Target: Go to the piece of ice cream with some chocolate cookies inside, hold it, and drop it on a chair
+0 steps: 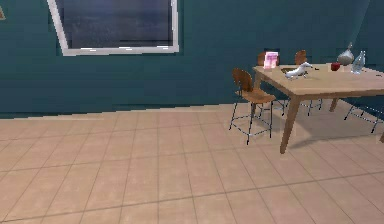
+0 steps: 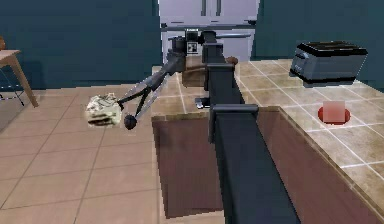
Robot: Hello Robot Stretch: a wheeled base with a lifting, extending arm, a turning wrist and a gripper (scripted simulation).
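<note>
Holding ice cream [image 2: 100,107], end effector [image 2: 127,110]; chair [image 1: 250,100] forward.

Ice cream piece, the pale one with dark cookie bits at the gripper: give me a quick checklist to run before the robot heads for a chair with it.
1. Load held: the pale ice cream piece with dark cookie bits hangs at the gripper, clear of the floor: ok.
2. Chair in sight: a brown wooden chair with thin dark legs stands by the light wooden table: ok.
3. Seat free: it looks bare: ok.
4. Path: the tan tiled floor toward the chair is bare: ok.
5. Room to turn: the dark square arm reaches over the tiled counter and brown cabinet side: cannot tell.
</note>
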